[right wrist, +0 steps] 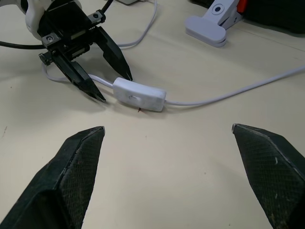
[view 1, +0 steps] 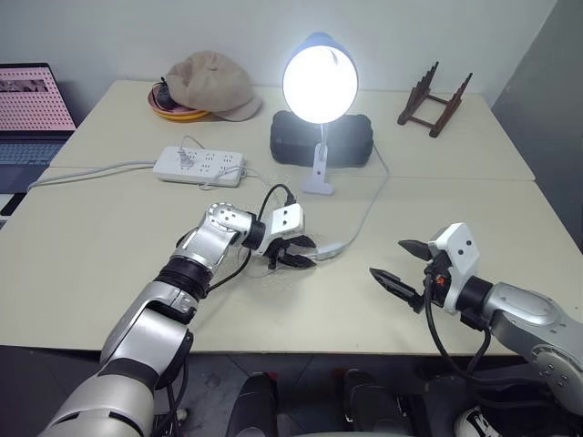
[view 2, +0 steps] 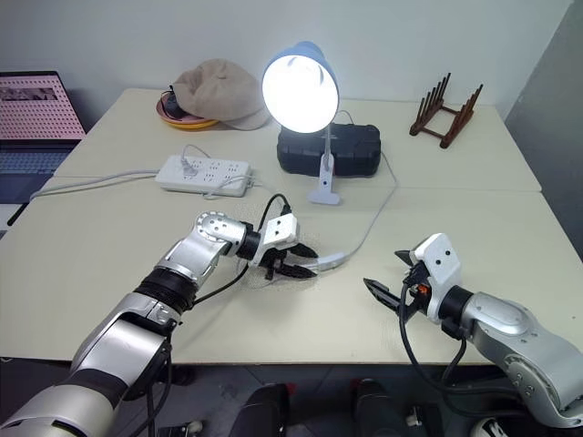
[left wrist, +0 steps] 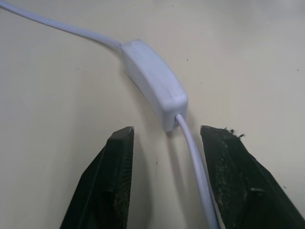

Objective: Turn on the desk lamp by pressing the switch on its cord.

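Cream tabletops [view 1: 109, 264] fill your view under a pale wall, so read them from nine o'clock across. At far nine o'clock a laptop [view 1: 32, 109] shows a pink screen; toward eleven o'clock a beige cap [view 1: 211, 84] covers an orange dish [view 1: 173, 111], and below it lies a white power strip [view 1: 199, 166]. Your left gripper [view 1: 293, 255] sits at the centre with its jaws parted and holding nothing; in its wrist view the black fingers [left wrist: 107, 181] stand either side of the cord [left wrist: 193, 162], just short of the switch [view 1: 330, 248]. That switch lies flat on the table beside the gripper tips, at about three o'clock from them, with the cord running up from it towards the lamp's clip. At twelve o'clock the lamp [view 1: 319, 80] stands clipped upright in front of a black case [view 1: 351, 137], and its bulb glows bright. So the job looks done: the light is on and neither gripper touches the switch. At two o'clock stands a brown wooden rack [view 1: 435, 102]. Your right gripper [view 1: 401, 264], at four o'clock, is spread wide and empty, well apart from the switch. What is left, as I judge it, is only to pull both arms clear.
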Robot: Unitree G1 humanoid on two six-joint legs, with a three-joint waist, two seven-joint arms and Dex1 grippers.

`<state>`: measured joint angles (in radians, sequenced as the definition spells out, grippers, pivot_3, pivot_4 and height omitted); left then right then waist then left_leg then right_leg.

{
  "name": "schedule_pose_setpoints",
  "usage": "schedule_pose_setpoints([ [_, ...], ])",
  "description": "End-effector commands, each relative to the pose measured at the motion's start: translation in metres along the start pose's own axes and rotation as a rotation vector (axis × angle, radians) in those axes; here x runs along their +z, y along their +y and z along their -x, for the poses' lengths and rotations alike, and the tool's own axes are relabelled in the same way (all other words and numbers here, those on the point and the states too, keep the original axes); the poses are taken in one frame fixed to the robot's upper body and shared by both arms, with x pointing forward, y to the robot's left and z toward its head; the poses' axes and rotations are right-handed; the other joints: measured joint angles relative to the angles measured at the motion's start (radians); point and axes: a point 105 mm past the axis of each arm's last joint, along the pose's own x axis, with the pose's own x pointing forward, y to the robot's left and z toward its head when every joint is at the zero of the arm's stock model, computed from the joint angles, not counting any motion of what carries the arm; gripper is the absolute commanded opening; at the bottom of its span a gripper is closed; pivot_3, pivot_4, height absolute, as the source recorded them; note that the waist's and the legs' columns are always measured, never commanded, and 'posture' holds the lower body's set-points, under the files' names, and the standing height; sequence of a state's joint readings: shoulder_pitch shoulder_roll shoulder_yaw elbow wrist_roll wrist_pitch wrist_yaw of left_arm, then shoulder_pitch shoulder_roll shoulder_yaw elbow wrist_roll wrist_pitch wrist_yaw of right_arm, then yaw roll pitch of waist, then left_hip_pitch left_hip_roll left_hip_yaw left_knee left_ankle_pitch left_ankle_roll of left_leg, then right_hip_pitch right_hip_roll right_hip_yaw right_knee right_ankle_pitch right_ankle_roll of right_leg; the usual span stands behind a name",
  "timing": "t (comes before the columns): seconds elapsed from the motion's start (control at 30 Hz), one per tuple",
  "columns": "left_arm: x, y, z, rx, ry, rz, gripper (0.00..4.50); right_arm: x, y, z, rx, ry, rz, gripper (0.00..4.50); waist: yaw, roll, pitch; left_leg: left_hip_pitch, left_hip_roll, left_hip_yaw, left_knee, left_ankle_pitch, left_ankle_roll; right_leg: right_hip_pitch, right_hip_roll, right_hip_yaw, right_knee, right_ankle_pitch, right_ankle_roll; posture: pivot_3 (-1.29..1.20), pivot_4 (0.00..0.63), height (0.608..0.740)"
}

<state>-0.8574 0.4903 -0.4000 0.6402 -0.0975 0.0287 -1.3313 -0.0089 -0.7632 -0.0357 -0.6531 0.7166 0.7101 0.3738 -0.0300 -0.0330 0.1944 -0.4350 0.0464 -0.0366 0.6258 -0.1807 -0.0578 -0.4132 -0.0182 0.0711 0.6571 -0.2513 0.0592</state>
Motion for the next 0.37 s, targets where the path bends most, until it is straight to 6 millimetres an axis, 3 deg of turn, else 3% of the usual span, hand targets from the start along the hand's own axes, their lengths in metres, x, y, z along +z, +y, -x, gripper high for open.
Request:
schedule_pose_setpoints([
  [0.03,0.016,0.006,0.026,0.048,-0.041,-0.037,3.4,0.008,-0.005,0.005,0.001,-0.033,0.031,4.5,0.0,0.0,0.0,0.0,0.0,0.0,0.0,0.0,0.0,0.0,0.0,0.0,0.0,0.0,0.0,0.0,0.15,0.74],
  [0.13,0.008,0.011,0.064,0.204,-0.005,-0.036,4.04,0.006,-0.009,0.01,0.064,-0.009,0.042,4.5,-0.003,0.0,0.0,0.001,0.0,0.0,0.0,0.0,0.0,0.0,0.0,0.0,0.001,0.0,0.0,0.0,0.15,0.74],
  [0.2,0.005,0.01,0.077,0.252,0.003,-0.025,4.46,0.004,-0.01,0.013,0.098,0.004,0.043,4.5,-0.006,0.0,0.0,0.001,0.001,0.0,0.0,0.0,0.0,0.0,0.0,0.0,0.001,0.0,0.0,0.0,0.15,0.74],
  [0.37,0.0,0.004,0.094,0.31,0.011,0.005,4.49,0.003,-0.021,0.012,0.099,0.003,0.048,4.5,-0.001,0.0,0.0,0.001,0.001,0.0,0.0,0.0,0.0,0.0,0.0,-0.001,0.002,0.0,0.0,0.0,0.15,0.74],
])
